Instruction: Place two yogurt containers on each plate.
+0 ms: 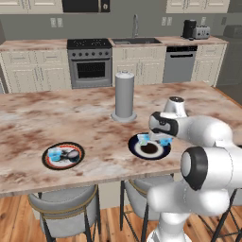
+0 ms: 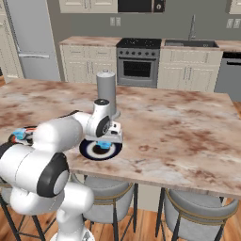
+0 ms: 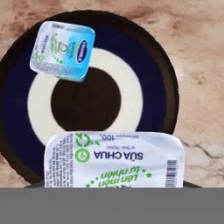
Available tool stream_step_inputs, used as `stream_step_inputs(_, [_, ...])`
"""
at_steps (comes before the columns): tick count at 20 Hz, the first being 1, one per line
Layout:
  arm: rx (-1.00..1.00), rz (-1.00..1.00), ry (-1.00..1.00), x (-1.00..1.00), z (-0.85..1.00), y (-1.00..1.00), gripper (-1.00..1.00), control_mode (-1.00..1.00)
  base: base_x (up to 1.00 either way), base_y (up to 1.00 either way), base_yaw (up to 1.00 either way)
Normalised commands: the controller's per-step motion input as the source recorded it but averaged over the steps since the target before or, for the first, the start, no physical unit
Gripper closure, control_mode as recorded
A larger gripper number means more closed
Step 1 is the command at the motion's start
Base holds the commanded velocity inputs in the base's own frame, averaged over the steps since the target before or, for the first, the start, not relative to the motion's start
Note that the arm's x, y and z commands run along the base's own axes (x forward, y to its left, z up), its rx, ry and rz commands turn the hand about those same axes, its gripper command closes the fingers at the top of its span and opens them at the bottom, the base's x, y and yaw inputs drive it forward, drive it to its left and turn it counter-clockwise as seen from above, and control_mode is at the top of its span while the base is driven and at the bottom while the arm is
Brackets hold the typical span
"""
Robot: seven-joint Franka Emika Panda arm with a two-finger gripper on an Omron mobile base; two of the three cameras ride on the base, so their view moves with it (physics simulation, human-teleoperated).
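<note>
Over the blue-rimmed plate [image 3: 17, 87], a yogurt cup [image 3: 114, 159] is hanging right under the hand camera, foil lid up, so I'm guessing the gripper [image 1: 152, 137] is pinching it by the sides. The fingers themselves are hidden behind the lid, so I can't actually tell how they're sitting. A second cup [image 3: 62, 50] is already lying on that plate's far rim, a bit tilted. These little tubs are looking super light, with thin plastic walls and a peel-off foil top. I'd grab low on the opposite side walls and go easy on the squeeze, since they'd probably crumple or pop out.

The hand view is giving the lid print and where the cup sits over the plate, which the base cameras are too far off to show. The left base view is showing the red-rimmed plate [image 1: 47, 163] well off to the side with two cups [image 1: 63, 154] on it, plus the tall grey cylinder [image 1: 125, 96] behind.
</note>
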Motion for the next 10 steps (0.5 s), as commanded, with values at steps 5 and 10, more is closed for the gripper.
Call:
stream_step_inputs(5, [0.0, 0.0, 0.0, 0.17, -0.27, 0.03, 1.0, -1.0, 0.0, 0.0, 0.0])
stream_step_inputs(10, [0.0, 0.0, 0.0, 0.08, -0.33, 0.02, 1.0, -1.0, 0.0, 0.0, 0.0])
